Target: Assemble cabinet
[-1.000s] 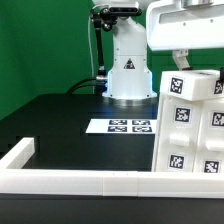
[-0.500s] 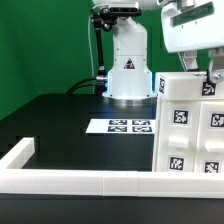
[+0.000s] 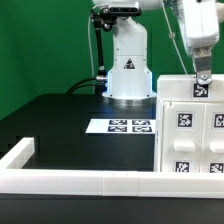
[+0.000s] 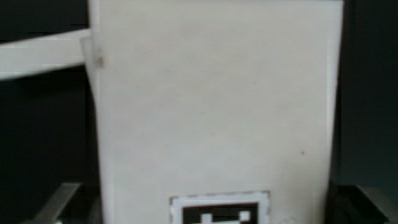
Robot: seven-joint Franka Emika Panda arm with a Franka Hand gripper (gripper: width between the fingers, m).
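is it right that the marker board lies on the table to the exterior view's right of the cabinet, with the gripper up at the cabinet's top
Not quite. In the exterior view the marker board lies on the table to that view's left of the cabinet, not right. The gripper is indeed at the cabinet's top.

White cabinet [image 3: 190,125] with black-and-white square tags, black table [image 3: 60,125], white marker board [image 3: 128,126], green backdrop [image 3: 40,45]

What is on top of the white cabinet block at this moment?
Only the gripper shows at the top edge of the cabinet, beside a tag. Whether its fingers clamp anything there is hidden in both views.
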